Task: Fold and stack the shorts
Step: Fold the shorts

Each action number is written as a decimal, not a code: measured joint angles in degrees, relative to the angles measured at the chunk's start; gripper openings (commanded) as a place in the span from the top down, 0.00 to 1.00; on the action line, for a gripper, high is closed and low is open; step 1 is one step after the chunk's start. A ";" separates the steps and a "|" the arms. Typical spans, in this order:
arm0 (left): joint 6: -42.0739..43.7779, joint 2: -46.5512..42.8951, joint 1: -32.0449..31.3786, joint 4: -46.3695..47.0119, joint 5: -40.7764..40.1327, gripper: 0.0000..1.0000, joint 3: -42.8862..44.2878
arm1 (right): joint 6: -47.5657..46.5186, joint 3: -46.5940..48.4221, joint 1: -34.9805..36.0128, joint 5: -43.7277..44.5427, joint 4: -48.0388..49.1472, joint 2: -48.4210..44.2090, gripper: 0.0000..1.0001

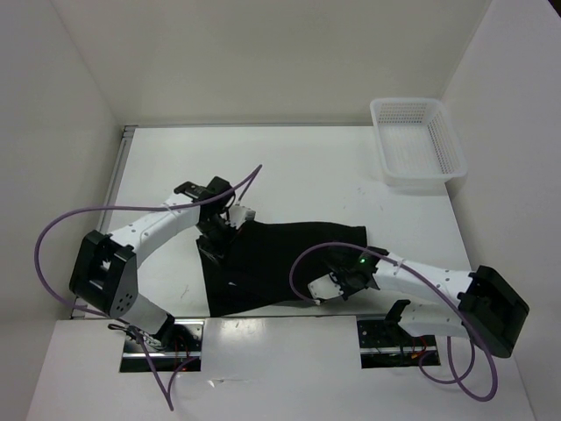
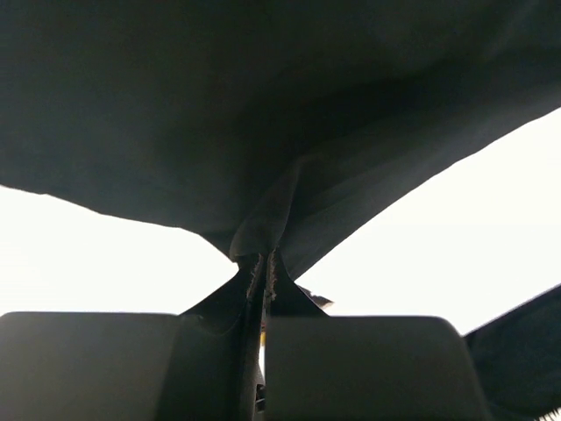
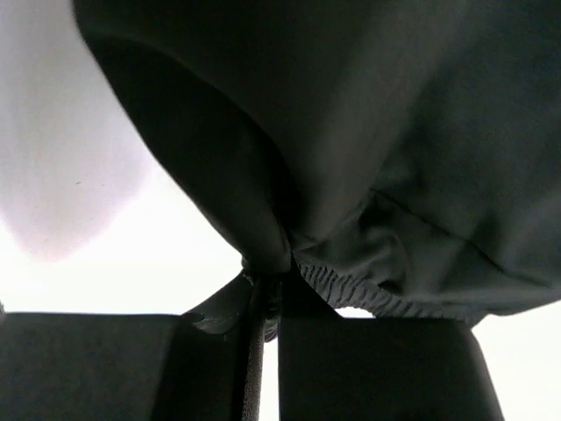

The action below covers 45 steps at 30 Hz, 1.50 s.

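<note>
The black shorts [image 1: 272,263] lie spread on the white table, in the middle near the front. My left gripper [image 1: 219,235] is at their far left corner, shut on a pinch of the black fabric [image 2: 263,228] that rises from its fingertips. My right gripper [image 1: 331,288] is at the near right edge of the shorts, shut on the cloth by the ribbed waistband [image 3: 351,289]. In both wrist views the shorts [image 3: 368,132] fill the upper part and hide what lies beyond.
A white mesh basket [image 1: 417,145] stands at the far right corner of the table [image 1: 289,167]. White walls close in the table on the left, back and right. Purple cables loop over both arms.
</note>
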 measured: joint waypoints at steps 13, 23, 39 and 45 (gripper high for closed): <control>0.07 -1.01 11.34 0.28 -6.49 1.00 16.41 | 3.34 18.93 -1.33 -8.50 -0.42 -5.27 1.00; 0.07 -0.11 20.96 10.23 -15.76 1.00 26.75 | 2.99 24.37 -17.53 -11.19 15.41 13.20 1.00; 0.09 -6.03 23.23 18.95 -17.75 1.00 15.50 | 5.79 33.18 -16.48 -1.53 33.44 20.50 1.00; 0.07 -15.39 22.49 10.10 -13.97 1.00 6.16 | 2.29 27.19 -14.43 -3.96 27.63 17.59 1.00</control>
